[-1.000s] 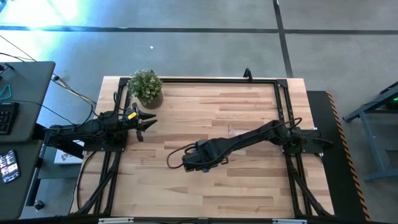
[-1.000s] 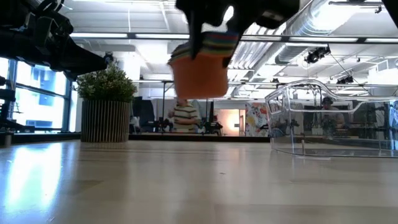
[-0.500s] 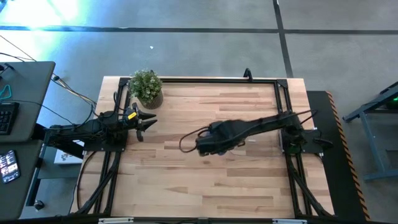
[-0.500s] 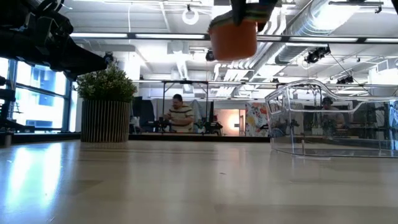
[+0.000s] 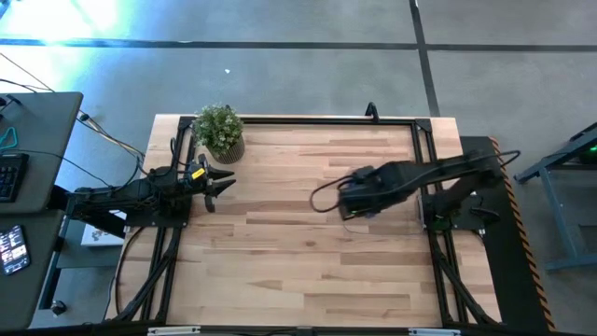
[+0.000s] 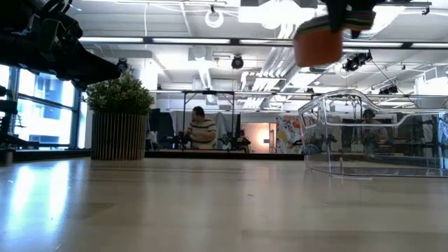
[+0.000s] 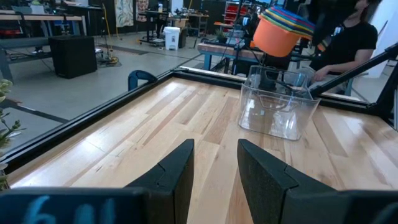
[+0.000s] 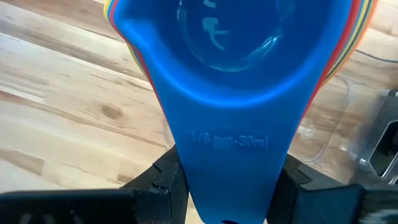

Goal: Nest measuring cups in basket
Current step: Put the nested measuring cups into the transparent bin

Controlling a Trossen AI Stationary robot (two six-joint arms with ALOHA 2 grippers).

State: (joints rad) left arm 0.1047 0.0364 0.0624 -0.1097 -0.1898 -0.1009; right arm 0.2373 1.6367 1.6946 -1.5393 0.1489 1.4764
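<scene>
Right gripper [image 8: 227, 186]: jaws clamped on the flat handles of the measuring cups [image 8: 233, 68], which sit nested as one stack. The blue cup is innermost and faces the wrist camera, its handle running back between the two fingers [image 8: 160, 177]; yellow, salmon and other coloured rims show as thin bands around it.

From table height the stack [image 6: 318, 42] hangs just under the gripper, clear of the wood, with the salmon cup outermost at the bottom. It is above the near rim of the basket [image 6: 371, 136], not inside it.

The left wrist camera shows the same: stack [image 7: 281, 30] tilted, directly over the clear basket [image 7: 277, 112], which stands on the table [image 7: 161, 130].

From overhead the right gripper [image 5: 359, 194] is over the basket, which is barely visible through the arm.

Left gripper [image 5: 222, 182]: jaws apart, nothing between them, fingers [image 7: 168, 177] pointing across the table toward the basket. It hangs at the table's left edge, well apart from the stack. The potted plant [image 5: 220, 131] stands just beside it, toward the far edge.

A person [image 6: 201, 129] sits in the room beyond the table.
</scene>
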